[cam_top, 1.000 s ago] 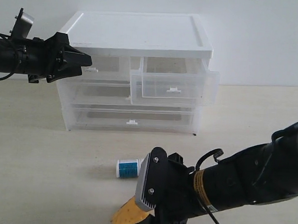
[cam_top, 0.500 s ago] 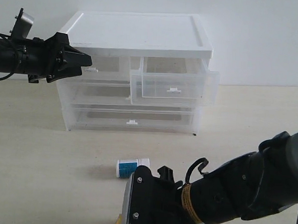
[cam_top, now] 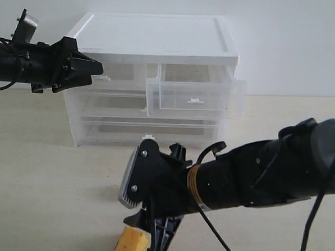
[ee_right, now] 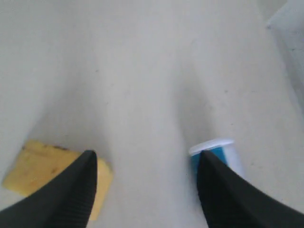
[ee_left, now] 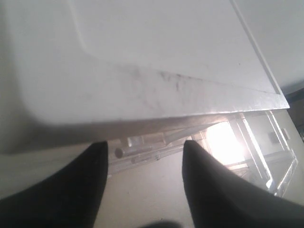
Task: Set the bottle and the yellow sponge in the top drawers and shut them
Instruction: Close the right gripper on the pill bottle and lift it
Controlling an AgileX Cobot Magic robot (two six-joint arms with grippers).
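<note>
Near edge of bench [cam_top: 41, 181]: yellow sponge [ee_right: 52, 173] and bottle [ee_right: 216, 151] lie apart, bare top between them. Over that gap hangs the right gripper [ee_right: 147, 190], jaws wide, holding nothing. Judgement: shift over one item, centre it, then pinch.

Far side: right top drawer [cam_top: 194, 96] is pulled out, ready. The left top drawer [cam_top: 122, 72] is shut, with the left gripper [ee_left: 142, 190] spread at its tab handle [ee_left: 137, 148].

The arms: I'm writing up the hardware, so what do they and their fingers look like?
Both are black. The right arm is thick and tubular, with a yellow band, black cables and a grey ribbed plate. The left arm carries a silvery bracket. The fingers are black and tapered, the right pair finely ribbed.
</note>
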